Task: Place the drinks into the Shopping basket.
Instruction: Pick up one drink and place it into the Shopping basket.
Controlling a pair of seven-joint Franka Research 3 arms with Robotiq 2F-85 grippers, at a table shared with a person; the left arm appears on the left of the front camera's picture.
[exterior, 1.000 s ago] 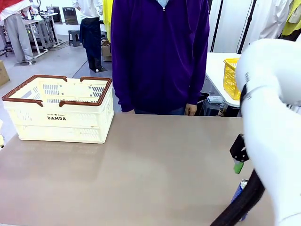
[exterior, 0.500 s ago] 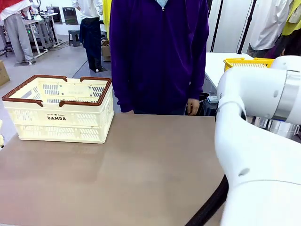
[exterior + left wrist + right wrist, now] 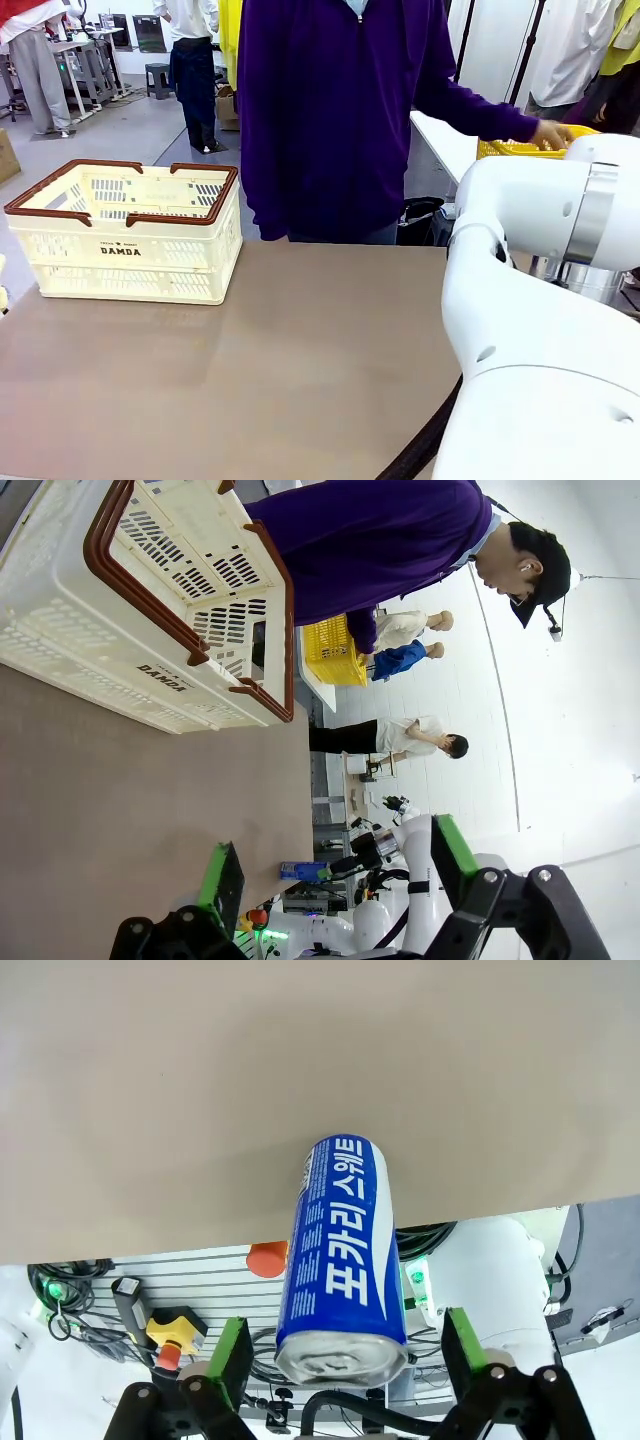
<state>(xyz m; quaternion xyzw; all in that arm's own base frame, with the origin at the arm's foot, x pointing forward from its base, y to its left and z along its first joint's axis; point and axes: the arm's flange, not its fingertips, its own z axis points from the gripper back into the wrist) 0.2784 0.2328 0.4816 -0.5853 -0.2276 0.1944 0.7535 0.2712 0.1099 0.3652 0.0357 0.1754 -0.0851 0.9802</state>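
Front view: the cream-white slotted plastic shopping basket (image 3: 130, 245), with a dark brown rim and handles and "DAMDA" on its side, stands on the left part of the grey-brown table (image 3: 300, 360). A person in a purple top (image 3: 330, 110) stands at the far edge, one hand (image 3: 552, 133) at the rim of a yellow mesh basket (image 3: 500, 150) off to the right.

Left wrist view: the left gripper (image 3: 338, 870) has its green-padded fingers wide apart with nothing between them, and the cream-white basket lies beyond.

Right wrist view: the slim blue metal can (image 3: 340, 1250), with white lettering and a silver top, stands near the table's edge between the wide-spread fingers of the right gripper (image 3: 347, 1360), which do not touch it
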